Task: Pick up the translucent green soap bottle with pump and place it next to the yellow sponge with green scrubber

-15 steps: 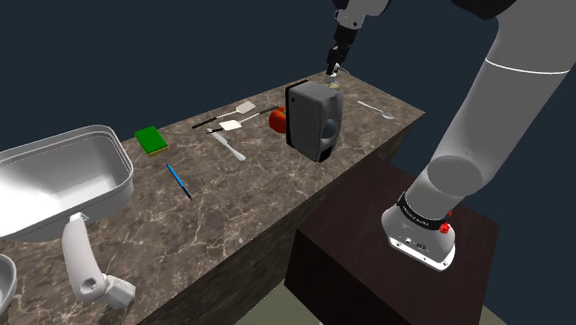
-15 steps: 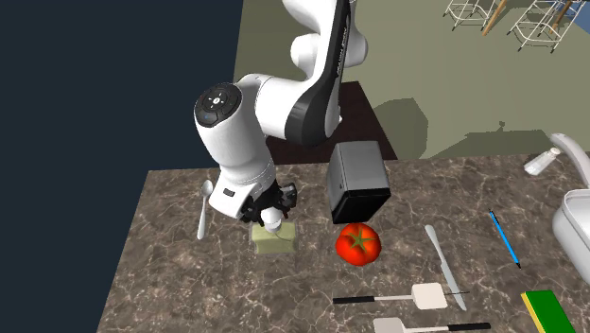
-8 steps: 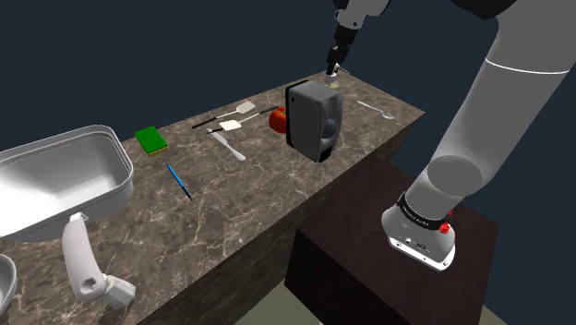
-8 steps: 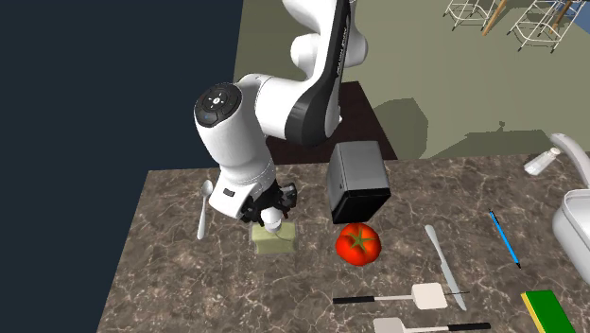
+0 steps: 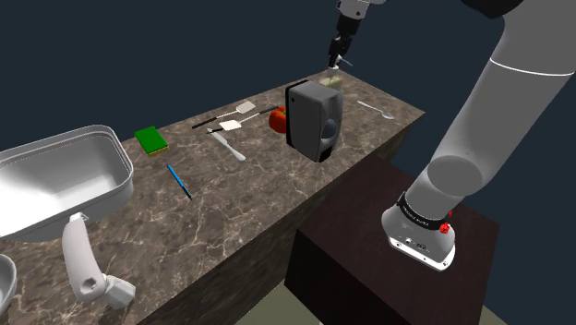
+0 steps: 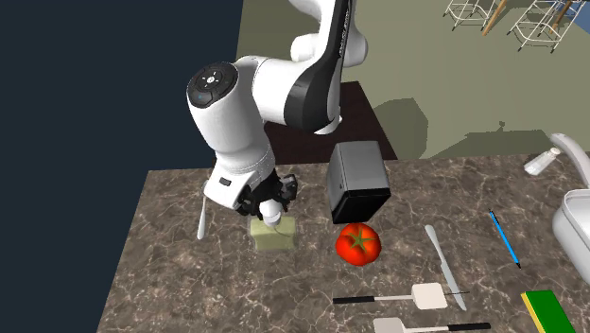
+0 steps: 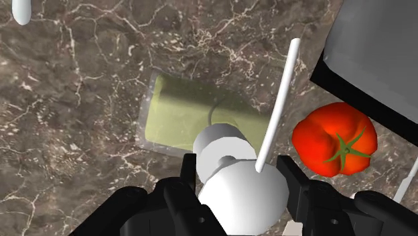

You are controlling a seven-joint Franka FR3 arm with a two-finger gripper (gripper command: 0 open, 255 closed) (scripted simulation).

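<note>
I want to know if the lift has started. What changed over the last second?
The gripper, shut on the white pump of the soap bottle, has risen a little, and the bottle seems to have come up slightly with it. The arm's wrist moved up too. The tomato, black box, sponge and spoon stayed where they were.
</note>
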